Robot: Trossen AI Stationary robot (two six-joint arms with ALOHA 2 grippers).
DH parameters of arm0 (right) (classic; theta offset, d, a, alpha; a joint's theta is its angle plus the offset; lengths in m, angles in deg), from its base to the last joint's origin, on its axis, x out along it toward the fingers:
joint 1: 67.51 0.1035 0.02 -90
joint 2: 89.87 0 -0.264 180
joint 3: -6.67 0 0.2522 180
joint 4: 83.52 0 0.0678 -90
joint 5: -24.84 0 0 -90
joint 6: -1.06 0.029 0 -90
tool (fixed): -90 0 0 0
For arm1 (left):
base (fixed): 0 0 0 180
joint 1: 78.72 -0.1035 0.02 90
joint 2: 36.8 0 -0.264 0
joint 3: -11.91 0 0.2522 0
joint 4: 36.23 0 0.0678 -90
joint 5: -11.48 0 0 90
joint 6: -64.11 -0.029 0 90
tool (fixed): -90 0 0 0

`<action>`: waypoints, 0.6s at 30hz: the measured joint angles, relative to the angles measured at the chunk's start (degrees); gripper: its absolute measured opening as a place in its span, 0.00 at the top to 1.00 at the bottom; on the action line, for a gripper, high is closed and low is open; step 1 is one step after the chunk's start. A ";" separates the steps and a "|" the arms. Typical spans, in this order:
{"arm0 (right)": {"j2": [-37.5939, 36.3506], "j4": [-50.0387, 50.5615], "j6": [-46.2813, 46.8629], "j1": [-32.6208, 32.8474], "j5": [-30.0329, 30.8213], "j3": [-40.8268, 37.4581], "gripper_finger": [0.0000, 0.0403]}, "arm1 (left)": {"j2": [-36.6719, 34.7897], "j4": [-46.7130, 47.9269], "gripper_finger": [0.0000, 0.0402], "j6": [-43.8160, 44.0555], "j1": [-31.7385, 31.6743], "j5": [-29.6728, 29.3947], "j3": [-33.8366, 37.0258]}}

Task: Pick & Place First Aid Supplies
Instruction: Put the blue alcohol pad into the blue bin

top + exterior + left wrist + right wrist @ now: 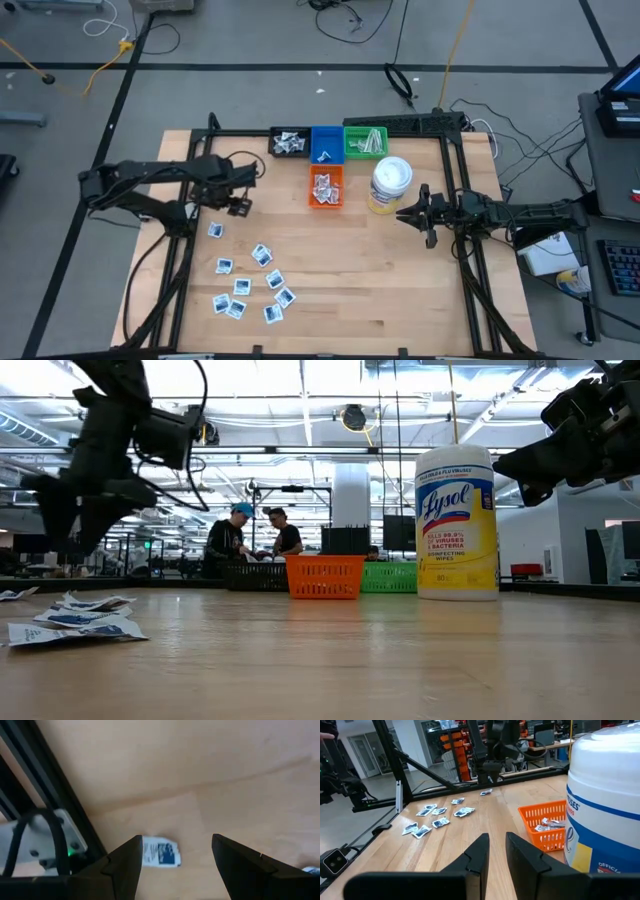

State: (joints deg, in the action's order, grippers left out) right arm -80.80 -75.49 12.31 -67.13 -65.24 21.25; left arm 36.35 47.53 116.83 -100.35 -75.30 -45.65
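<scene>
Several small white packets with blue print lie flat on the wooden table's near-left part (250, 285), also seen in the low view (70, 622) and the right wrist view (437, 815). My left gripper (238, 206) hangs above the table, open, fingers pointing down (76, 530). One packet (160, 854) (215, 230) lies on the table below and between its fingers, untouched. My right gripper (404, 213) waits at the table's right, beside the wipes canister, fingers close together and holding nothing (497, 851).
Black (290, 143), blue (325, 143) and green (365, 142) bins line the far edge; an orange bin (326, 187) with packets stands nearer. A white and yellow Lysol canister (390, 185) sits beside it. Black frame rails (185, 270) border the table. People stand in the room behind (250, 540).
</scene>
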 joint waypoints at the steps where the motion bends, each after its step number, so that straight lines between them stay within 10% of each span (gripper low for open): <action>1: -0.02 0.00 0.00 -0.01 0.00 0.01 0.85 | -0.63 0.12 0.40 0.42 0.34 0.40 0.73; 18: 0.00 0.01 0.01 -0.01 0.00 0.01 0.85 | 2.65 -0.31 0.40 7.02 5.86 -1.44 2.84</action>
State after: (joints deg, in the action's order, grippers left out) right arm -80.79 -75.48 12.32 -67.14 -65.24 21.26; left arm 39.01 47.22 123.85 -94.49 -76.75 -42.81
